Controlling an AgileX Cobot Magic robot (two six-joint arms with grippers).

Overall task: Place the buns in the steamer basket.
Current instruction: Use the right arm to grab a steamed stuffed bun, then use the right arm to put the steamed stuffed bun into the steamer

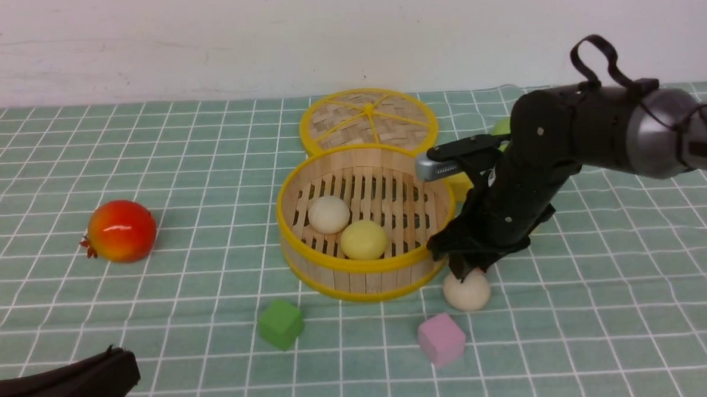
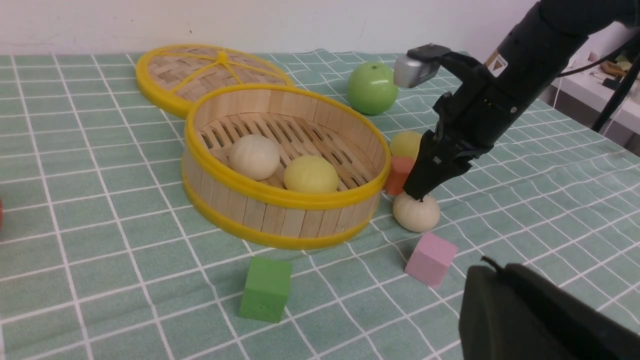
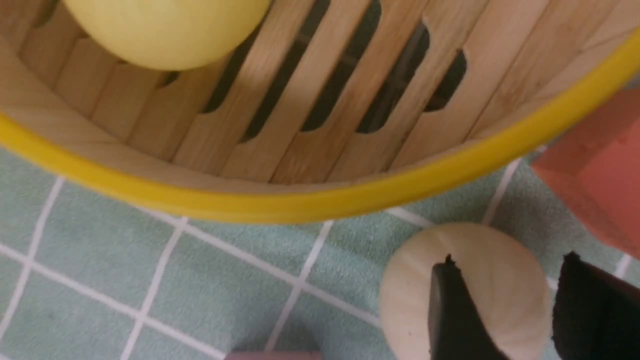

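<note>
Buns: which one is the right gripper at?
The off-white bun outside the steamer basket, by the pink cube, under the right gripper; the other off-white bun lies inside.

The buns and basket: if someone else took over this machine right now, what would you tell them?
Right pincer: open, tips at the top of the third bun, off-white, which sits on the cloth beside the basket; not lifted.
Left pincer: low at the near edge, holding nothing visible; shut.
Done: a white bun and a yellow bun lie in the basket.
Left: the third bun, then the fourth bun, pale yellow, behind the red block.
</note>
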